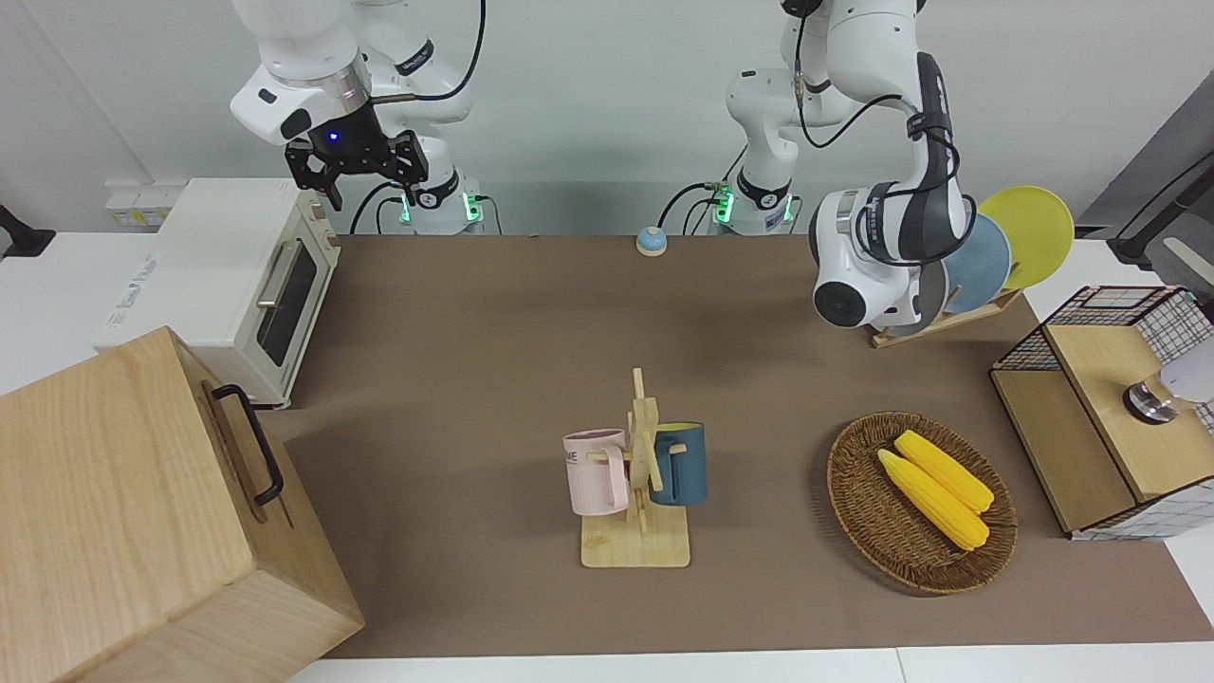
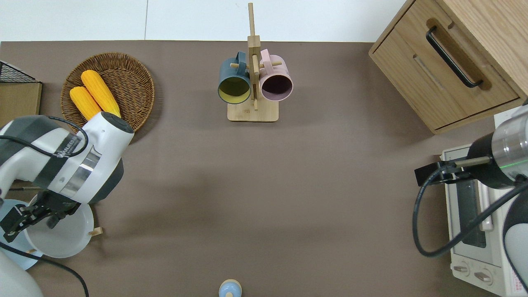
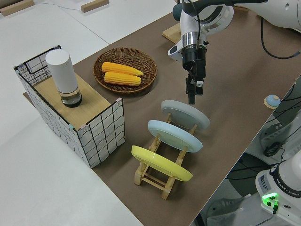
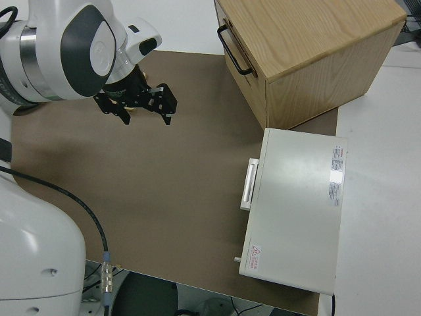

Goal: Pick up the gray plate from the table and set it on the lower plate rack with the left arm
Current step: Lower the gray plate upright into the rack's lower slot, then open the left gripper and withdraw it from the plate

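The gray plate (image 3: 186,115) leans in the slot of the lower plate rack (image 3: 155,176) that is nearest the table's middle, at the left arm's end of the table. It also shows in the overhead view (image 2: 62,237). A bluer plate (image 3: 174,135) and a yellow plate (image 3: 160,162) stand in the slots nearer to the table's end. My left gripper (image 3: 192,99) points nearly sideways just above the gray plate's rim, with a small gap showing. In the overhead view the left gripper (image 2: 20,220) is over the plate's edge. My right gripper (image 1: 353,185) is open, empty and parked.
A wicker basket (image 2: 123,82) with two corn cobs lies farther from the robots than the rack. A wire crate (image 1: 1119,313) stands at the table's end beside it. A mug stand (image 2: 252,111), a wooden cabinet (image 1: 123,512), a toaster oven (image 1: 237,275) and a small bell (image 1: 651,241) are also on the table.
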{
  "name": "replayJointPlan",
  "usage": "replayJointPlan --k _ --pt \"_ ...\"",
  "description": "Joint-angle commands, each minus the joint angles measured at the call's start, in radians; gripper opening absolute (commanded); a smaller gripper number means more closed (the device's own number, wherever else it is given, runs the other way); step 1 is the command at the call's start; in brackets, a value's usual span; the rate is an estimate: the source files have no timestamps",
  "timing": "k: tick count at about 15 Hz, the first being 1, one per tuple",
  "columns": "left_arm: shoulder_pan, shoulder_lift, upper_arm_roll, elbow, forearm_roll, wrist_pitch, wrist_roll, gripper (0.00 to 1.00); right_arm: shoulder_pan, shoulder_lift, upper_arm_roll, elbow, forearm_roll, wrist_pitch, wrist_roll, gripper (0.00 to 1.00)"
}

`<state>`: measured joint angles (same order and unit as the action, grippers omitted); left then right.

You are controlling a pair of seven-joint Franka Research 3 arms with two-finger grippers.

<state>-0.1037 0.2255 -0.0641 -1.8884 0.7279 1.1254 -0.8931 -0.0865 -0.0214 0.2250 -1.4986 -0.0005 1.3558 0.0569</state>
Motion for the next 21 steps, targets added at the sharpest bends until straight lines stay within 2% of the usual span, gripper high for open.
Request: replayJointPlan --k 1,5,8,11,14,18,21 --pt "-0.016 -0.046 0.004 0.168 -0.148 0.01 0.088 0.98 -0.015 -0.005 0.007 0.006 0.004 -0.015 -0.003 0.987" --pt "-0.016 -0.112 0.0 0.262 -0.281 0.092 0.109 0.99 -0.015 -0.005 0.007 0.006 0.004 -0.015 -0.003 0.99" --pt "-0.014 -0.155 -0.034 0.272 -0.314 0.134 0.106 0.99 -0.015 -0.005 0.007 0.006 0.004 -0.015 -0.003 0.987" --pt "-0.011 -0.195 -0.043 0.272 -0.334 0.188 0.153 0.99 -0.015 -0.005 0.007 0.006 0.004 -0.015 -0.003 0.987" --pt "0.012 -0.256 -0.037 0.272 -0.421 0.234 0.336 0.99 -0.015 -0.005 0.007 0.006 0.004 -0.015 -0.003 0.987" --pt "0.048 -0.305 -0.029 0.264 -0.527 0.306 0.622 0.99 -0.015 -0.005 0.007 0.006 0.004 -0.015 -0.003 0.987" --pt "0.059 -0.316 -0.028 0.262 -0.584 0.344 0.732 0.99 -0.015 -0.005 0.007 0.006 0.004 -0.015 -0.003 0.987"
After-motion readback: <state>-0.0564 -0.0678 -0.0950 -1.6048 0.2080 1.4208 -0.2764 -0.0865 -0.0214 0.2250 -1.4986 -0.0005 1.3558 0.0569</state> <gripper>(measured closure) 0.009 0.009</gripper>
